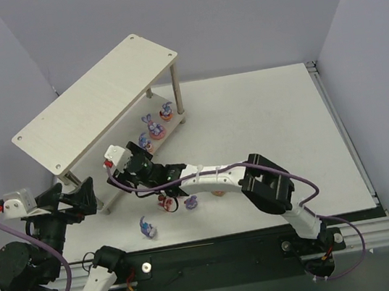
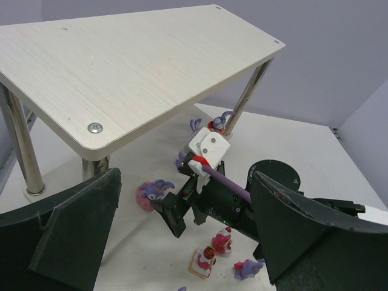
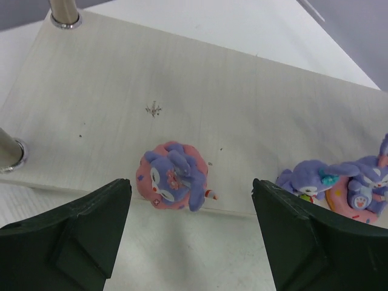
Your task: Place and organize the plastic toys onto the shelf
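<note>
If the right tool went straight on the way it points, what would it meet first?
Probably the purple bunny lying at the lower board's near edge, centred in front of the open right tool; the gap to it is unclear.

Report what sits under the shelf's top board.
The lower board holds at least three purple bunnies on pink bases. From overhead, the top board covers the rest of that lower board.

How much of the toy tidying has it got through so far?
Partway. Three bunnies sit on the shelf's lower board. The right arm's fingers hang open around a fourth bunny at that board's edge. Left to do: a bunny and strawberry bears on the table.
</note>
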Controlling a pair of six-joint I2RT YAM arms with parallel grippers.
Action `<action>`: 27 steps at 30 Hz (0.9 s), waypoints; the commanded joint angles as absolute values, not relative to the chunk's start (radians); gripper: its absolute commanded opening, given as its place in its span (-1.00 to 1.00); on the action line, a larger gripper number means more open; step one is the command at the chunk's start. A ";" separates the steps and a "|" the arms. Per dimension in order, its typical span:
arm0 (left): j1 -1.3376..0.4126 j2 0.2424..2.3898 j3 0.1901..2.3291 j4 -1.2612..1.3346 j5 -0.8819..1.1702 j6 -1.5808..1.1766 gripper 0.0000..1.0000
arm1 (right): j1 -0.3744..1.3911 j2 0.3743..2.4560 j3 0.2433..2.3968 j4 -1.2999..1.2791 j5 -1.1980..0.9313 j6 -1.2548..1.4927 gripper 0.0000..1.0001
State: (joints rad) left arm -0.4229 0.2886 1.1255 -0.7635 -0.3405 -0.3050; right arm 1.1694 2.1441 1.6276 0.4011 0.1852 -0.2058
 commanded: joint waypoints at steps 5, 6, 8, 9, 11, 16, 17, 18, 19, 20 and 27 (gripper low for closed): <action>-0.425 0.270 1.146 -0.761 -0.351 -0.298 0.95 | 1.192 2.060 1.632 0.519 0.417 0.150 0.61; -0.425 0.268 1.147 -0.762 -0.354 -0.298 0.95 | 1.190 2.059 1.618 0.509 0.463 0.208 0.56; -0.425 0.268 1.144 -0.762 -0.354 -0.301 0.95 | 1.189 2.049 1.592 0.509 0.469 0.362 0.51; -0.425 0.268 1.146 -0.761 -0.354 -0.301 0.95 | 1.193 2.046 1.582 0.517 0.483 0.403 0.46; -0.425 0.268 1.146 -0.762 -0.354 -0.301 0.94 | 1.200 2.046 1.549 0.554 0.494 0.463 0.44; -0.425 0.268 1.152 -0.769 -0.356 -0.298 0.95 | 1.215 2.085 1.600 0.488 0.514 0.515 0.43; -0.425 0.265 1.149 -0.770 -0.357 -0.298 0.95 | 1.216 2.089 1.608 0.485 0.517 0.521 0.43; -0.425 0.264 1.149 -0.772 -0.359 -0.298 0.95 | 1.219 2.094 1.611 0.480 0.529 0.525 0.43; -0.425 0.264 1.147 -0.772 -0.360 -0.298 0.95 | 1.227 2.098 1.612 0.480 0.546 0.517 0.43; -0.425 0.262 1.147 -0.770 -0.360 -0.298 0.95 | 1.230 2.102 1.623 0.471 0.555 0.515 0.43; -0.425 0.259 1.143 -0.775 -0.364 -0.295 0.95 | 1.236 2.154 1.684 0.404 0.569 0.538 0.49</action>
State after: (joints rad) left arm -0.4232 0.2710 1.1255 -0.7757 -0.3462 -0.3054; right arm 1.2301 2.1265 1.6096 0.4259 0.5179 0.4999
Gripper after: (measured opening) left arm 0.974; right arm 0.736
